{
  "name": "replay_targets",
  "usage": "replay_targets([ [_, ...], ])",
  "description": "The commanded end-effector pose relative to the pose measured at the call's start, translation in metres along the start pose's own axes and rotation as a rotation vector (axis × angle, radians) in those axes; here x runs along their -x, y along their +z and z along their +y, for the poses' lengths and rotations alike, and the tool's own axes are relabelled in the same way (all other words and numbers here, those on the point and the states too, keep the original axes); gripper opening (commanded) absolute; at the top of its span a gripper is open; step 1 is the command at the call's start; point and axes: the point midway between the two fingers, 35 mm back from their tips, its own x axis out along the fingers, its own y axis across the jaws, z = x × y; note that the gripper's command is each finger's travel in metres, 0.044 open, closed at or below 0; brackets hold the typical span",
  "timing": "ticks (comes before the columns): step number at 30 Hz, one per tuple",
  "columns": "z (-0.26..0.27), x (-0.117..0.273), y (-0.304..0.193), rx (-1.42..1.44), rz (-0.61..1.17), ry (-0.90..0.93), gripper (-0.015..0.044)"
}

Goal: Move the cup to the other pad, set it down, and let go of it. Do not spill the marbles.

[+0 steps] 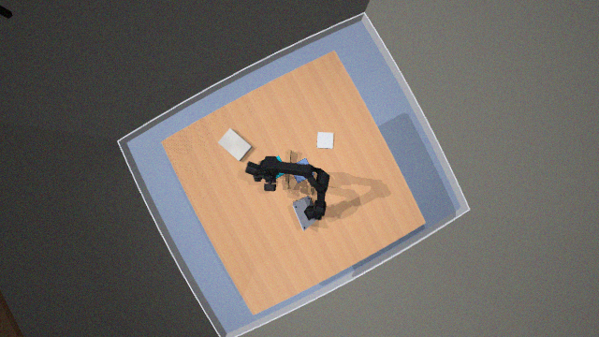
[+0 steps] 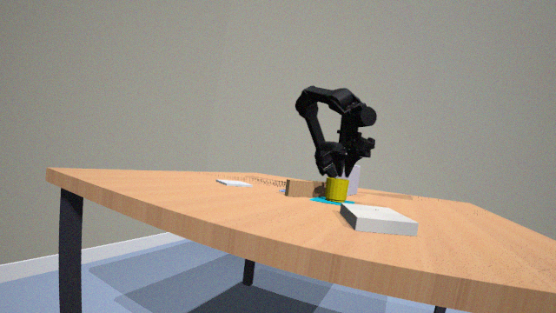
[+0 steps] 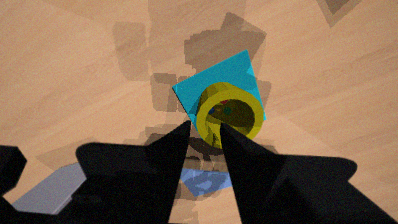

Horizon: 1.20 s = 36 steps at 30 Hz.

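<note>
Fingers: my gripper [image 3: 205, 125] is standing partly open, released, gripping nothing; the two tips are straddling the near wall of the cup [image 3: 230, 116], seemingly without squeezing it.
Cup: sitting upright on the teal pad [image 3: 220, 77], marbles [image 3: 223, 108] showing at the bottom, none spilled that I can see.
Why so: I'm judging the cup delivered and let go; the arm is hovering directly above.
Blue pad: lying just behind the fingers.
Edges: wooden block [image 2: 301, 187] sitting close beside the cup; white slab [image 2: 378, 218] lying near on the other side.
Room: straight up is looking like the safest exit; the table edge [image 2: 182, 226] is well away.
</note>
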Motion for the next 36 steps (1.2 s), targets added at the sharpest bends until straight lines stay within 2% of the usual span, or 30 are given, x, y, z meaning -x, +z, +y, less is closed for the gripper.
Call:
replay_targets([
  [1,-0.001,0.007,0.0,-0.008,-0.003,0.002,0.0147],
  [8,0.001,0.014,0.0,-0.007,-0.002,0.002,0.0147],
  [19,0.001,0.012,0.0,0.001,0.001,0.0,0.0435],
  [36,-0.001,0.061,0.001,-0.004,-0.003,0.003,0.044],
])
